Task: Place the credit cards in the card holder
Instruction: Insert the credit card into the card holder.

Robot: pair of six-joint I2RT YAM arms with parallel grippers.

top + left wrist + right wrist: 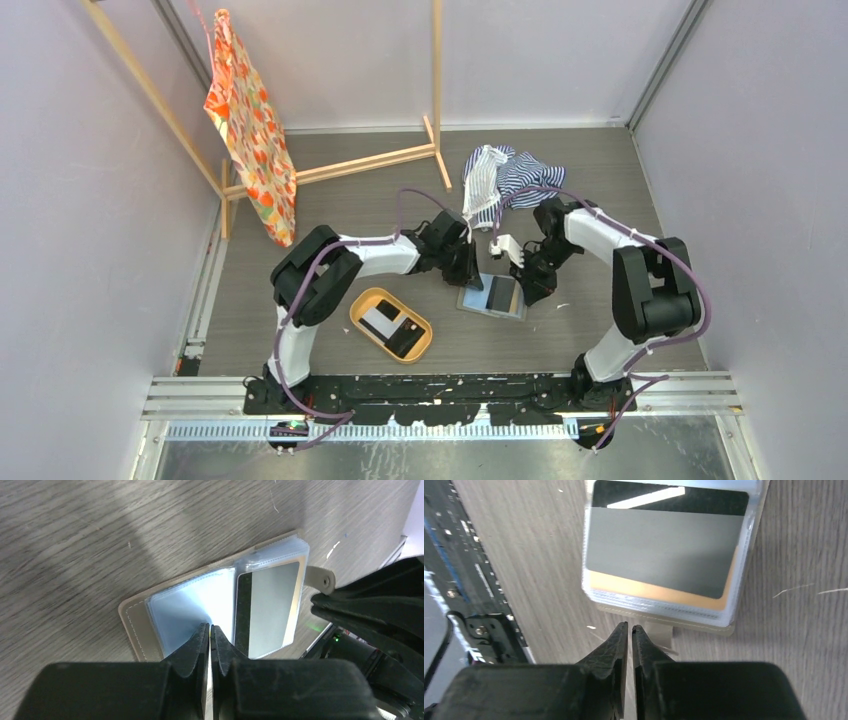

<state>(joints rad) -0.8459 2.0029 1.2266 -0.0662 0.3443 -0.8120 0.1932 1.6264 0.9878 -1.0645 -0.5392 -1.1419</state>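
Note:
The card holder (474, 298) lies open on the table between both grippers. In the left wrist view its left page (175, 611) shows pale blue empty sleeves. Its right page holds a grey card with a black stripe (274, 605). In the right wrist view that grey card (659, 555) sits in a clear sleeve with an orange-tan card (644, 586) under it. My left gripper (210, 626) is shut, tips over the left page near the fold. My right gripper (629, 625) is shut and empty, just off the holder's edge beside its snap tab (661, 631). A white card (378, 320) and a black card (404, 340) lie in the orange tray (362, 303).
A striped cloth (505, 175) lies behind the right arm. A wooden rack (380, 160) with an orange patterned bag (250, 120) stands at the back left. Walls close both sides. The arms' base rail (450, 385) runs along the near edge.

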